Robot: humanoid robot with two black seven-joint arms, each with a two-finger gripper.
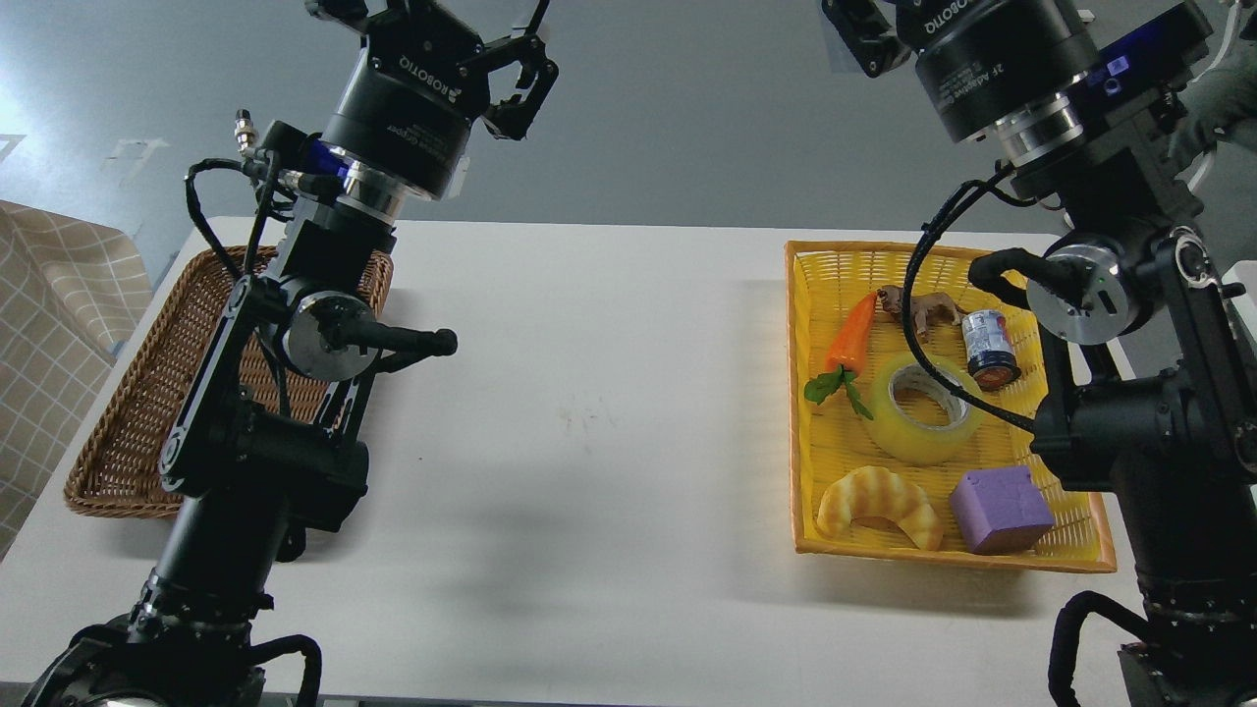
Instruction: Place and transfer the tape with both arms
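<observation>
The tape [908, 432], a translucent yellow roll with a grey-white core, lies flat in the middle of the yellow basket [813, 295] at the right of the table. A black cable of my right arm crosses over it. My left gripper [442, 20] is raised high above the table's back left, its fingers [525, 74] spread and nothing between them. My right gripper [913, 15] is raised above the basket's back edge; its fingers are cut off by the top edge. Neither gripper touches the tape.
The yellow basket also holds a carrot [852, 334], a croissant [879, 503], a purple block [1002, 509], a small can [987, 346] and a brown animal figure [918, 306]. A brown wicker basket [128, 412] stands at the left, partly behind my left arm. White table [609, 412] between them.
</observation>
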